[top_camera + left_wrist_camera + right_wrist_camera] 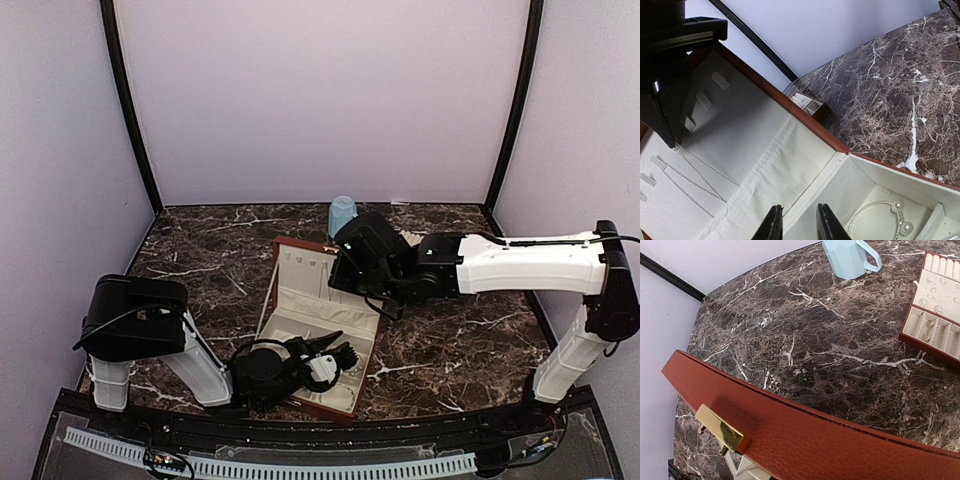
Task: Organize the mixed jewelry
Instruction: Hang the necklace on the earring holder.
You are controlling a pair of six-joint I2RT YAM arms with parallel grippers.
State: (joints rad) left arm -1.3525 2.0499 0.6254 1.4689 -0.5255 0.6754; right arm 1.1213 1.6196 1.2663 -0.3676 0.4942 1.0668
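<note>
The reddish-brown box [268, 305] lies open, its cream-lined lid [750, 125] raised. My right gripper [340, 275] reaches over the lid's top edge; its own view shows the lid's leather back [840, 450] and gold clasp [720, 427]. In the left wrist view its dark shut tip [670, 136] meets the top of a thin silvery chain [705, 172] that drapes down the lining. A second chain [690, 192] hangs beside it. My left gripper [798, 206] hovers open over the box's base with nothing between its fingers. A pearl bracelet [875, 205] lies in a compartment to its right.
A pale blue mug [847, 257] stands at the back of the marble table. The cream slotted tray [920, 342], red-rimmed, holds small glinting pieces [932, 297] behind the box on the right. Lilac walls close the table's back and sides.
</note>
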